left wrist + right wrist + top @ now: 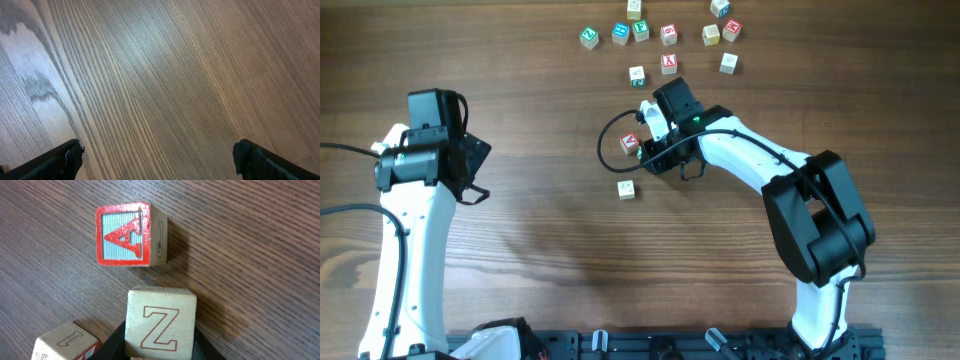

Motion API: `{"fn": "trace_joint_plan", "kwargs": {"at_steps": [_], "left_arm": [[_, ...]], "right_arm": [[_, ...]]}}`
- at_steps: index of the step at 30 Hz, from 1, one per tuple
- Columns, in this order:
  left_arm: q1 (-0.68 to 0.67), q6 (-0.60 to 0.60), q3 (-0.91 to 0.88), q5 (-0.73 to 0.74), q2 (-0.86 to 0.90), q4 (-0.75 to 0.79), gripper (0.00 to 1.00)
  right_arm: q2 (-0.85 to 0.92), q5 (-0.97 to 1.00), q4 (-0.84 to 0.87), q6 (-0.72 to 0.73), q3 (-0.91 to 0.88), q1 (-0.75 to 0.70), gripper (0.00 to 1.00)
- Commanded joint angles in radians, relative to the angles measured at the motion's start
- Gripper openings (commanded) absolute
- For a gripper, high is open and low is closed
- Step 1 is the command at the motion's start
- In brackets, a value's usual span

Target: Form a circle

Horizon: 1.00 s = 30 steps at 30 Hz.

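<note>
- Right pincer (159, 332): narrow, closed on the Z block (160, 315), which sits upright between the two dark fingers with its red-outlined letter towards the wrist camera
- A block (123, 235): red frame and red letter on a pale striped face; it lies ahead of the fingertips and a little to the left in the wrist view, apart from the Z block with a strip of bare wood between them, and is slightly turned
- I block (67, 342): pale cream, just beside the finger at the left of the wrist view and cut by the frame edge; it does not touch that finger
- Cluster of two blocks (155, 297): the Z and A blocks together, gathered at the right pincer's tip; one is in the grip and one is on the table, and they make no closed ring
- Lone pale block (626, 188): the I block, near the right pincer, on the side towards the robot's base, clear of the cluster
- Scattered blocks (668, 35): green, blue, red and pale faces, loosely spread beyond the right pincer at the far side of the table, apart from it
- Left pincer (157, 157): wide open with nothing between the fingers, over bare wood, well apart from every block
- Table (540, 230): dark wood grain
</note>
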Motion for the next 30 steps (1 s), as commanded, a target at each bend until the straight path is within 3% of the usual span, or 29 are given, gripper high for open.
{"fn": "trace_joint_plan", "kwargs": {"at_steps": [1,30], "left_arm": [[0.006,-0.013,0.002,0.008,0.002,0.0,1.0],[0.006,-0.013,0.002,0.008,0.002,0.0,1.0]], "right_arm": [[0.013,-0.022,0.016,-0.003,-0.004,0.004,0.1],[0.013,0.021,0.058,0.033,-0.004,0.004,0.11]]}}
